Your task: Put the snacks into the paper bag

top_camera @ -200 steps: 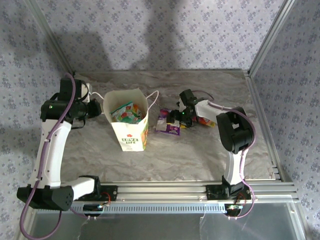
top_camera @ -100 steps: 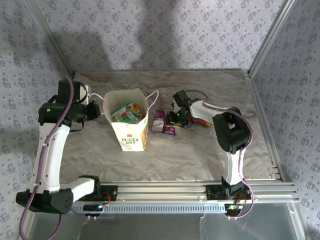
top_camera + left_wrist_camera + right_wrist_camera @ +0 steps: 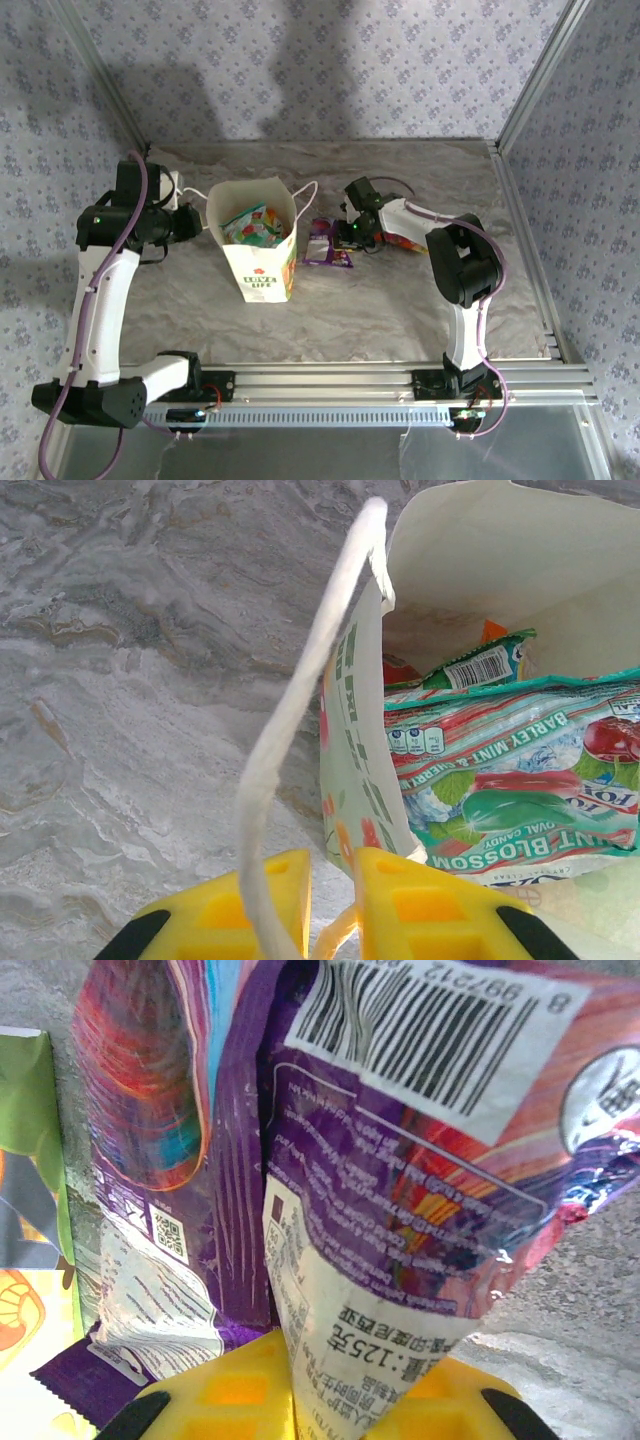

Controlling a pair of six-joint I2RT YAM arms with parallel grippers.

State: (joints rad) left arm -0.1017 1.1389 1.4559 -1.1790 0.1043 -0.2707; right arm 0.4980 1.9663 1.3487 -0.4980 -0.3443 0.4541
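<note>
- Left of the middle of the table, a paper bag is standing upright, holding a green mint packet.
- Left gripper is pinching the bag's white cord handle.
- Right gripper is clamping a purple packet just right of the bag.

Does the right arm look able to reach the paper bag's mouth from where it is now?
Probably yes. The right hand, shut on the purple packet, sits close beside the paper bag, whose mouth stands open; the left hand holds a cord handle on the bag's other side.
</note>
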